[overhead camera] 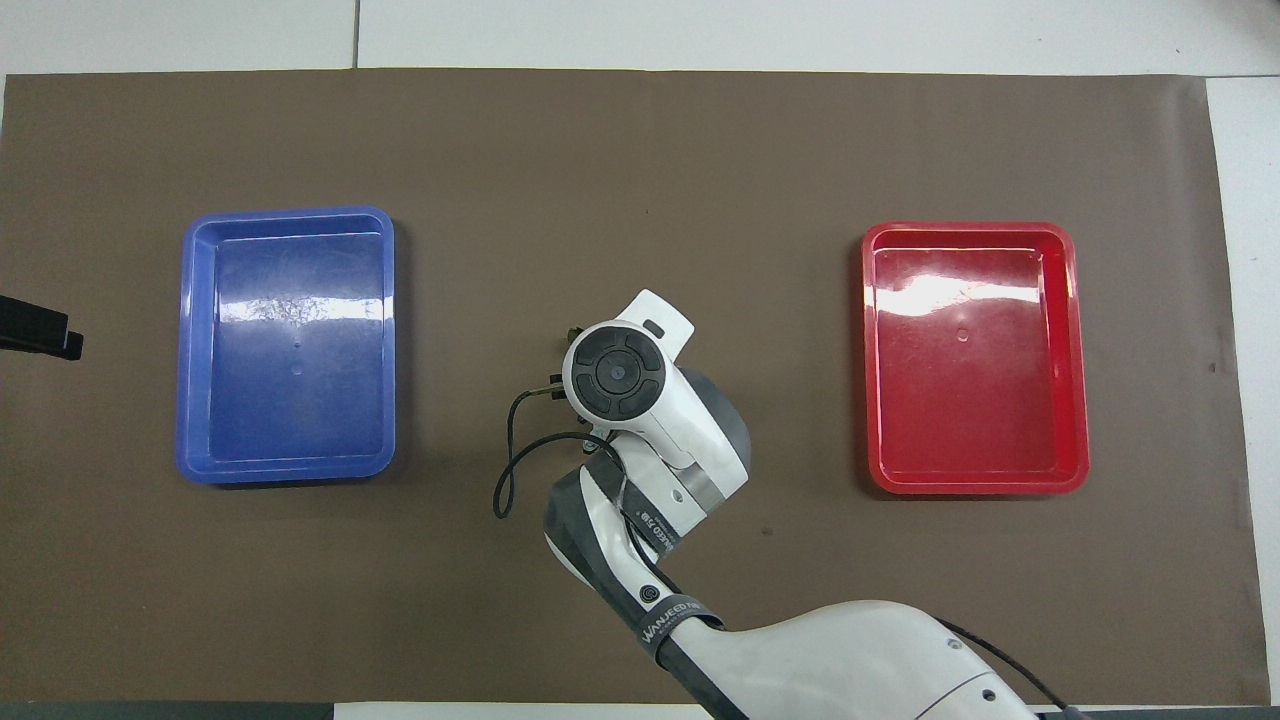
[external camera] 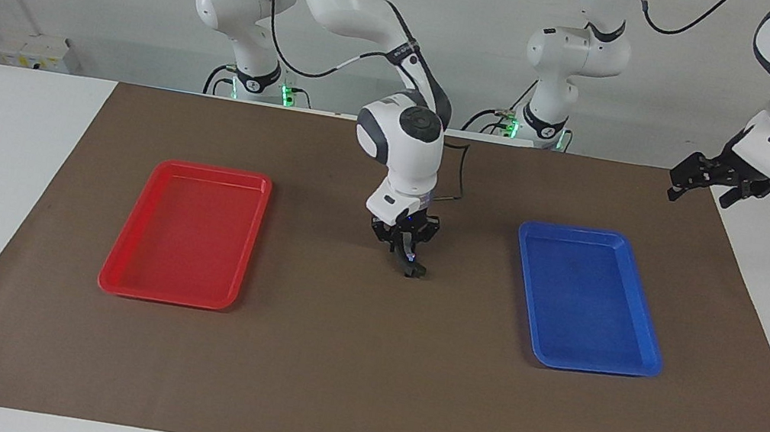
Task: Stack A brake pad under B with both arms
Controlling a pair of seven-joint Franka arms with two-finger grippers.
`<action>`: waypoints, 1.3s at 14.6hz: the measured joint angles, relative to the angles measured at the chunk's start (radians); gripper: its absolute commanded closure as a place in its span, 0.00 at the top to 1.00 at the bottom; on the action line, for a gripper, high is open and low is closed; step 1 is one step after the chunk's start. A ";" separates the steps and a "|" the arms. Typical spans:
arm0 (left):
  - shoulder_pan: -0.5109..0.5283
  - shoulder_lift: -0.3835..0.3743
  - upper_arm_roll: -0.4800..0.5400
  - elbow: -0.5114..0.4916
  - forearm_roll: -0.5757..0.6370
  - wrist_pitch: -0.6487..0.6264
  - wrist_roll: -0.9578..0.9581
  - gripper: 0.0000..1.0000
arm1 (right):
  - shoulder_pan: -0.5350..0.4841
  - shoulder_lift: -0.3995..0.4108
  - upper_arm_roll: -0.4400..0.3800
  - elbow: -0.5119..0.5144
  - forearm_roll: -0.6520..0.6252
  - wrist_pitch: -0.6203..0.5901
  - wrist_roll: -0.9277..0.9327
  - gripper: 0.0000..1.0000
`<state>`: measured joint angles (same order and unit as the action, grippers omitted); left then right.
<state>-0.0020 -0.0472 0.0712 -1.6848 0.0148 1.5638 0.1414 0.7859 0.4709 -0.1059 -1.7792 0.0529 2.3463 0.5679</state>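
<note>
My right gripper [external camera: 407, 257] points straight down at the middle of the brown mat, between the two trays. Between its fingertips it holds a small dark piece [external camera: 415, 271]; it looks like the A brake pad, but I cannot tell for sure. No silvery strip shows, so B is hidden or out of view. In the overhead view the right arm's wrist [overhead camera: 615, 372] covers the gripper and the piece. My left gripper [external camera: 705, 186] hangs open and empty in the air over the mat's edge at the left arm's end; it also shows in the overhead view [overhead camera: 40, 335].
A red tray [external camera: 185, 234] lies toward the right arm's end of the mat and a blue tray [external camera: 588, 298] toward the left arm's end; both hold nothing. They also show in the overhead view, red [overhead camera: 975, 355] and blue [overhead camera: 290, 345].
</note>
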 measured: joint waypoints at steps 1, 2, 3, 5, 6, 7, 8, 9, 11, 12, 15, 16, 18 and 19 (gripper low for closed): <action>0.000 0.000 -0.001 0.000 0.000 0.000 0.000 0.99 | 0.000 -0.002 0.000 -0.007 0.000 0.013 0.000 0.01; 0.000 0.000 -0.001 0.000 0.000 0.000 0.000 0.99 | 0.000 -0.003 0.000 -0.013 0.000 0.024 0.000 0.01; 0.000 0.000 -0.002 -0.002 0.000 0.000 0.000 0.99 | 0.000 -0.003 0.000 -0.019 0.000 0.031 0.000 0.01; 0.000 0.000 -0.002 -0.006 0.000 0.000 0.001 0.99 | 0.000 -0.004 0.000 -0.025 0.000 0.037 0.002 0.03; 0.000 0.000 -0.002 -0.007 0.000 0.000 0.001 0.99 | 0.000 -0.005 0.000 -0.026 0.000 0.038 0.008 0.04; 0.000 0.000 -0.002 -0.008 0.000 0.000 0.001 0.99 | 0.001 -0.005 0.000 -0.028 0.000 0.040 0.013 0.10; 0.000 0.000 -0.002 -0.009 0.000 0.000 0.001 0.99 | 0.001 -0.006 0.000 -0.029 0.000 0.043 0.015 0.13; 0.000 -0.001 -0.002 -0.009 0.000 0.000 0.001 0.99 | 0.001 -0.007 0.000 -0.031 0.000 0.045 0.016 0.13; 0.000 -0.002 -0.002 -0.009 0.000 0.000 0.001 0.99 | 0.001 -0.008 0.000 -0.035 0.000 0.050 0.019 0.77; 0.000 -0.003 -0.002 -0.009 0.000 0.000 0.001 0.99 | 0.001 -0.009 0.000 -0.037 0.000 0.052 0.020 0.99; 0.000 -0.004 -0.003 -0.009 0.000 0.000 0.001 0.99 | 0.001 -0.009 -0.001 -0.036 0.000 0.057 0.031 1.00; 0.000 -0.004 -0.003 -0.009 0.000 0.000 0.001 0.99 | 0.001 -0.010 -0.001 -0.034 0.000 0.057 0.034 1.00; 0.000 -0.004 -0.003 -0.009 0.000 0.000 0.001 0.99 | 0.000 -0.018 -0.005 -0.030 0.000 0.055 0.035 1.00; 0.000 -0.004 -0.003 -0.009 0.000 0.000 0.001 0.99 | -0.004 -0.029 -0.009 -0.029 0.000 0.047 0.037 1.00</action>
<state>-0.0021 -0.0513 0.0686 -1.6936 0.0148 1.5642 0.1426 0.7817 0.4414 -0.1153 -1.8081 0.0529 2.3935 0.6045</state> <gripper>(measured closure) 0.004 0.000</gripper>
